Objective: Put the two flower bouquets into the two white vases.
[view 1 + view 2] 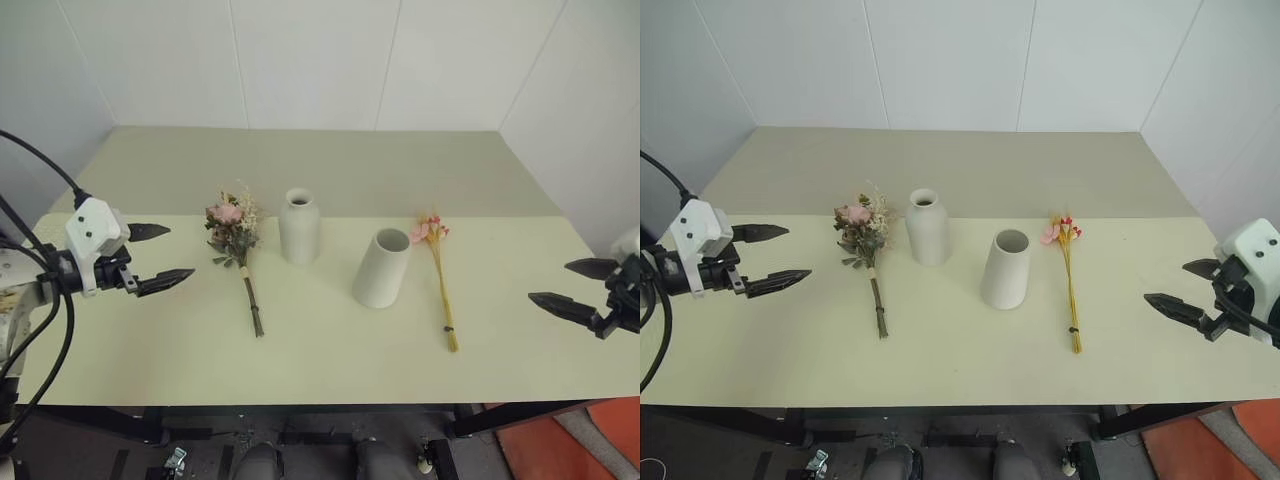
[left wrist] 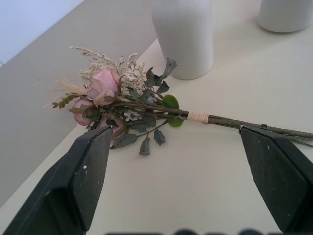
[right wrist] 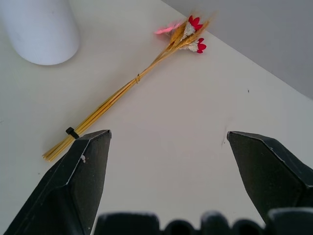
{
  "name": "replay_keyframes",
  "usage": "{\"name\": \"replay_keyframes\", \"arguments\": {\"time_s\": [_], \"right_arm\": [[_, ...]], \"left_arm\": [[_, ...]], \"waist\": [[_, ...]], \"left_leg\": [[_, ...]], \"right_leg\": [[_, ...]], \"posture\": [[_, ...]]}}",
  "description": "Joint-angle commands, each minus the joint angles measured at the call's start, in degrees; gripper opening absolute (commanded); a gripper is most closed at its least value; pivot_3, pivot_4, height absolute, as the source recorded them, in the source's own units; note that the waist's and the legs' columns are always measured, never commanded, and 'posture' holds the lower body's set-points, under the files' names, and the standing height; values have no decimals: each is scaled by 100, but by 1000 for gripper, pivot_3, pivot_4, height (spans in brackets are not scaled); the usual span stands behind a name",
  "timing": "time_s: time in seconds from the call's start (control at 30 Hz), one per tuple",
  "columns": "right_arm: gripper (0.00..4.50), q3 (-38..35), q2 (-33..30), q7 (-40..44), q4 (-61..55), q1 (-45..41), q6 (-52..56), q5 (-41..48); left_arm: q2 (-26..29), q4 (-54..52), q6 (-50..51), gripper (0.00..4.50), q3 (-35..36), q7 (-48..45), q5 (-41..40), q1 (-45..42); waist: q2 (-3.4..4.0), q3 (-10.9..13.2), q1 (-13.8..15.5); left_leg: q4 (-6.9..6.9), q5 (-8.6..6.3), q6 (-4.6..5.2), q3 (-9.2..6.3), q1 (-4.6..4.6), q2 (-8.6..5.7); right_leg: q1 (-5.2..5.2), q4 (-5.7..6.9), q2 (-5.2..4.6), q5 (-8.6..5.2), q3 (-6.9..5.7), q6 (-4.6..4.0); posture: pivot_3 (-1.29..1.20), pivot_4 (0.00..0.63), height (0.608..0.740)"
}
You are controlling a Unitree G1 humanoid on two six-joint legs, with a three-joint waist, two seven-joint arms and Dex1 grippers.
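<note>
A bushy bouquet (image 1: 236, 240) with a pink rose, cream sprigs and dark stems lies flat on the table, left of the bottle-shaped white vase (image 1: 299, 226). The wider tapered white vase (image 1: 381, 268) stands a little nearer and to the right. Beside it lies the slim bouquet (image 1: 440, 277) with pink-red blossoms on yellow stalks. My left gripper (image 1: 160, 257) hovers open at the table's left side, apart from the bushy bouquet (image 2: 132, 105). Over the right edge, my right gripper (image 1: 572, 288) is open too, pointing toward the slim bouquet (image 3: 132, 83).
The pale green table (image 1: 330, 360) ends at a front edge close to me and meets white walls at the back. Black cables (image 1: 40, 330) hang by my left arm. An orange-red patch of floor (image 1: 590, 440) shows at the lower right.
</note>
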Motion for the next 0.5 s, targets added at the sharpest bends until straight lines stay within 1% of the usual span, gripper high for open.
{"name": "replay_keyframes", "arguments": {"time_s": [0.03, 0.43, 0.5], "right_arm": [[4440, -296, -55, 17, -43, -27, -9, 5], [4440, -170, -77, 37, 115, -119, -143, -51], [4440, -149, -75, 23, 88, -140, -133, -43]], "left_arm": [[89, -57, -61, 4500, 94, -20, -35, -79], [66, -93, -87, 4500, 167, 95, 0, 29], [-17, -147, 159, 4500, 149, 292, -48, -33]], "waist": [[0, 0, 1], [0, 0, 1], [0, 0, 2]], "left_leg": [[0, 0, 0, 0, 0, 0], [0, 0, 0, 0, 1, 0], [0, 0, 0, 0, 2, 0]], "right_leg": [[0, 0, 0, 0, 0, 0], [1, 0, 0, 0, 0, 0], [1, 1, 0, 0, 0, 0]], "posture": [[0, 150, 740], [0, 150, 740], [0, 150, 740]]}}
